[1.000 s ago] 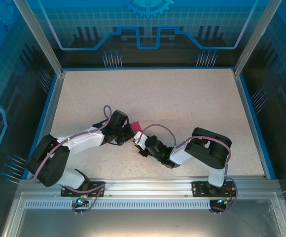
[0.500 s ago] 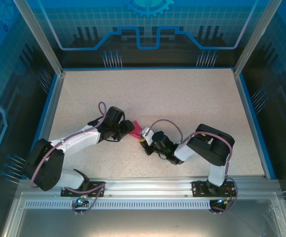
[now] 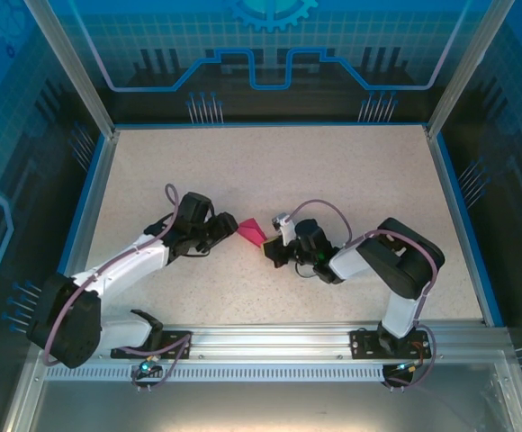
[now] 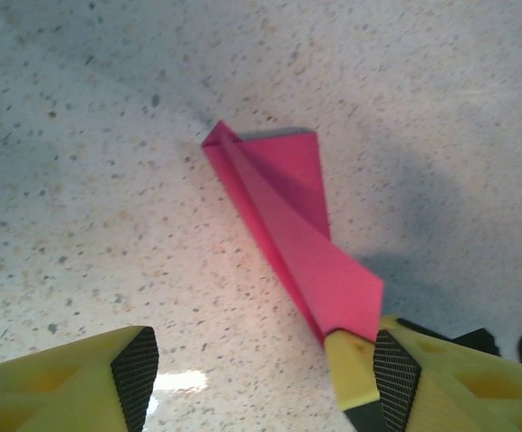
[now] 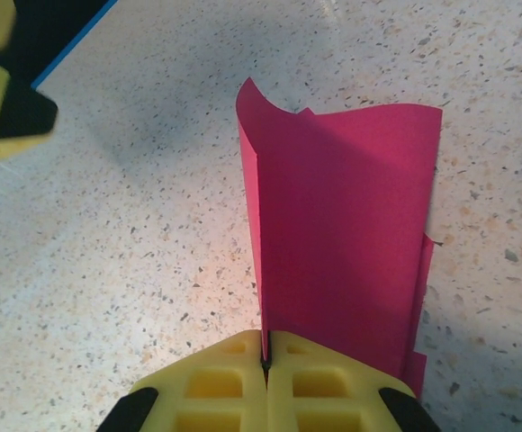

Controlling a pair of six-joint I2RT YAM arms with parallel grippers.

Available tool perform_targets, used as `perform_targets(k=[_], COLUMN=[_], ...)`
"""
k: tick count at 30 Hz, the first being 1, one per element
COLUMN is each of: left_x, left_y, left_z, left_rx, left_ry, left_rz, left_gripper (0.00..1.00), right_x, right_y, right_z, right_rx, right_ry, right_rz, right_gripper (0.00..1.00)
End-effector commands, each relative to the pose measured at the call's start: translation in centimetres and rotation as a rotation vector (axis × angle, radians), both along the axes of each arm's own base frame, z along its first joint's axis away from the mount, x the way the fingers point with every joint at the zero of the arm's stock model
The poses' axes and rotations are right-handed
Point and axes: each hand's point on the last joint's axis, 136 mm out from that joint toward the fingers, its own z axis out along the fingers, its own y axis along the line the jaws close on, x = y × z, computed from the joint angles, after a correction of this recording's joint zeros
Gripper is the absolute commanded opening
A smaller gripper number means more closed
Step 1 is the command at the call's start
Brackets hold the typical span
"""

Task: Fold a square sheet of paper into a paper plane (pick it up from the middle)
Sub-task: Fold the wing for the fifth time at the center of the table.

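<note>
Both jaws of the right gripper (image 5: pixel 265 360) pinch the thin, bendy paper plane (image 5: pixel 342 234) by its fold; the left gripper (image 4: pixel 261 382) is open.

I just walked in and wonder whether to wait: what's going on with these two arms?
They are folding a paper plane. The right pincer is shut on the folded pink paper, gripping one edge near the middle of the table. The left pincer is open next to it, holding nothing. The paper is already a narrow, layered, pointed shape.
</note>
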Motion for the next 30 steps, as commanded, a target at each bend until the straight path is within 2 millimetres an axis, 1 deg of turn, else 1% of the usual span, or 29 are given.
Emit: perform_targets(k=[1,6,12,21,26,30], left_x=[-0.1,-0.2,0.1,0.3,0.5,0.7], left_y=[-0.3,-1.2,-1.8,-2.8,-3.4,-4.0], left_z=[-0.6,-1.3,-1.4,-1.8,-2.0,-2.1], left_rx=[-0.01,-0.044,-0.063,-0.084,-0.086,-0.091], left_ry=[-0.006,-0.005,-0.024,-0.028,-0.036,-0.046], left_rz=[-0.032,-0.074,-0.101,-0.139,-0.164,-0.193], left_gripper=[0.67,0.68,0.68,0.68,0.67,0.65], right_x=[0.1,0.8,1.3,1.7,1.9,2.1], right_y=[0.4,-0.2,-0.7,-1.8,-2.3,-2.5], right_z=[0.3,-0.5,-1.6,-2.9,-2.9,-2.8], right_rx=[0.055,0.092,0.137,0.14,0.165,0.194], right_ry=[0.1,0.224,0.366,0.482,0.51,0.542], right_rz=[0.007,-0.033,-0.072,-0.15,-0.175,-0.187], right_gripper=[0.0,0.0,0.0,0.0,0.0,0.0])
